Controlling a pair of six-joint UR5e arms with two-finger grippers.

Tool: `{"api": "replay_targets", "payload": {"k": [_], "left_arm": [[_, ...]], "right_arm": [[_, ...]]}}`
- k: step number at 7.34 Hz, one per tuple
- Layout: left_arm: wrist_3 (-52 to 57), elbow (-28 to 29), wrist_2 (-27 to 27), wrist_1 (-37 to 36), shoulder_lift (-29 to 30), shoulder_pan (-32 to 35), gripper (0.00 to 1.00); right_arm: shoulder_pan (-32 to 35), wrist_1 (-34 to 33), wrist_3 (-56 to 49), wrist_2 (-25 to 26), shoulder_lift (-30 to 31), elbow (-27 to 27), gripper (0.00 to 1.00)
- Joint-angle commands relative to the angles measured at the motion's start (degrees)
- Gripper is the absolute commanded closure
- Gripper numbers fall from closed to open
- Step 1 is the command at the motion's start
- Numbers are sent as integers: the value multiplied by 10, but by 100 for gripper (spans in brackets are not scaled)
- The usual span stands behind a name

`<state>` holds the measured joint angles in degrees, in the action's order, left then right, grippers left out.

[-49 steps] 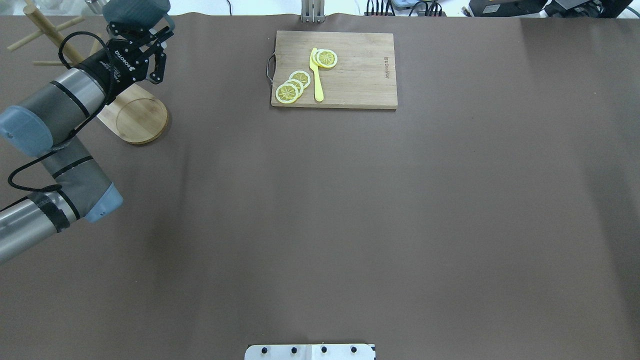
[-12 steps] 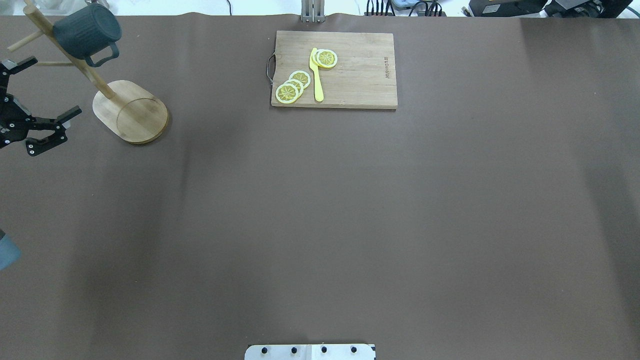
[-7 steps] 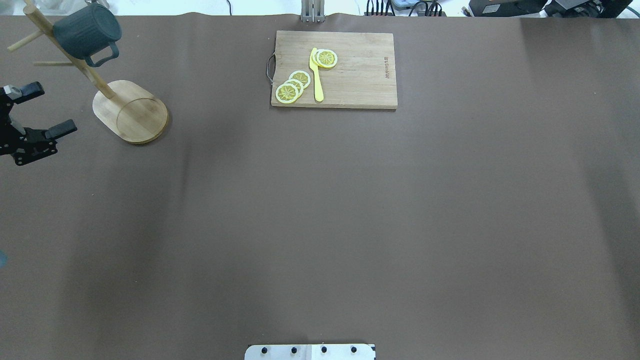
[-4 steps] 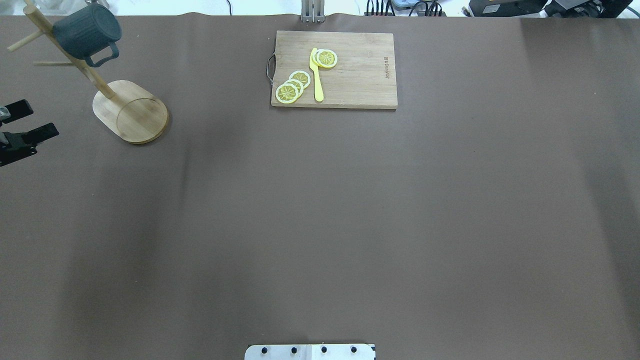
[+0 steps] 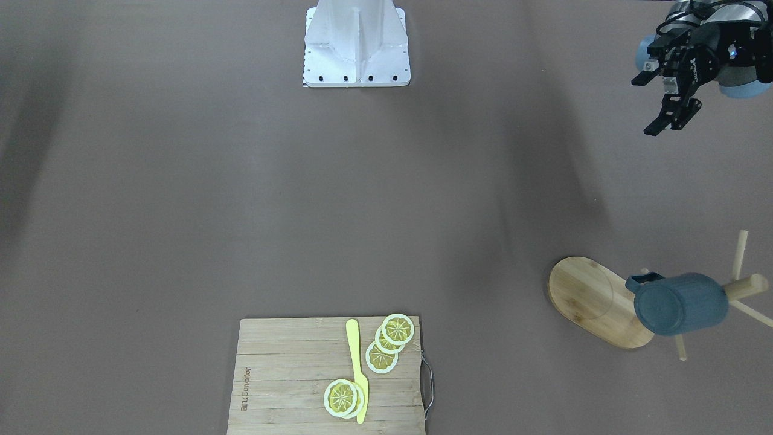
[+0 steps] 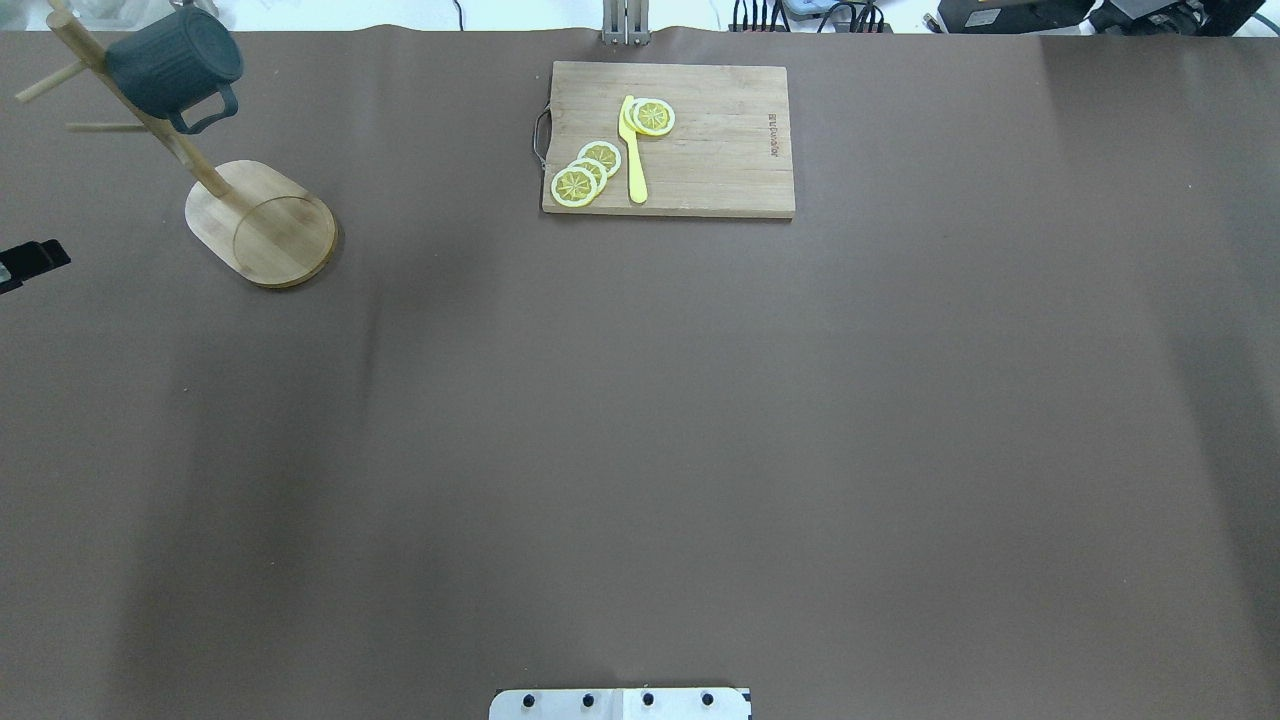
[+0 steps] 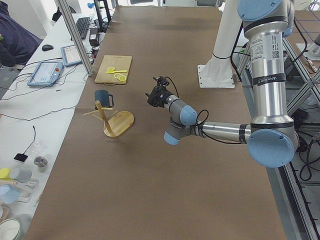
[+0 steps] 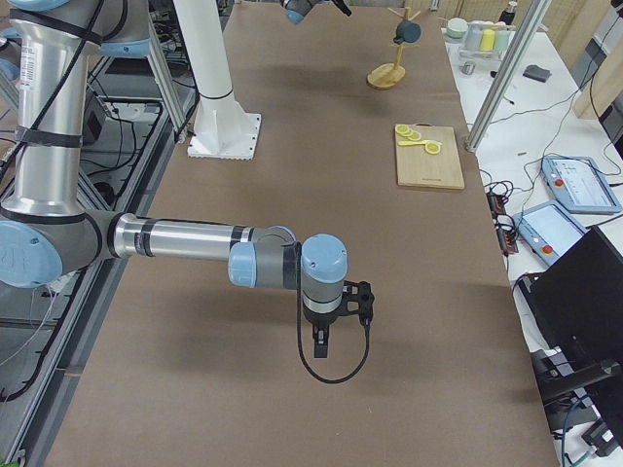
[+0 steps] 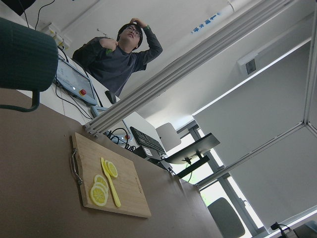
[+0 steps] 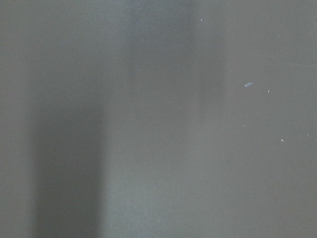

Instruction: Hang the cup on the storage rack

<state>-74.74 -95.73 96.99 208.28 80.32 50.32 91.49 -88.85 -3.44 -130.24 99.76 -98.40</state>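
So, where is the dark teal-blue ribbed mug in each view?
Exterior front-facing: dark teal-blue ribbed mug at lower right, on the light wooden mug tree.
Overhead exterior: mug at top left.
Exterior left: mug left of centre.
Exterior right: mug at top edge.
Left wrist-mounted: mug at top left, cropped.
Right wrist-mounted: not in it.
Shared landmark: rectangular wooden cutting board.

Ribbed matt cup (image 6: 172,62), wooden storage rack (image 6: 270,230)
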Motion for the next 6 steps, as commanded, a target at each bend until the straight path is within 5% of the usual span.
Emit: {"api": "replay_targets", "payload": {"k": [1,3,6], "left_arm": [[147,4,59,-9,-10,41,1],[226,21,182,-33,-10,114,1],[313,39,272,-112,-2,193,1]], "right_arm": [[0,0,0,0,-1,0,0],[0,0,0,-1,0,0,0],[0,1,0,-5,0,0,0]]}}
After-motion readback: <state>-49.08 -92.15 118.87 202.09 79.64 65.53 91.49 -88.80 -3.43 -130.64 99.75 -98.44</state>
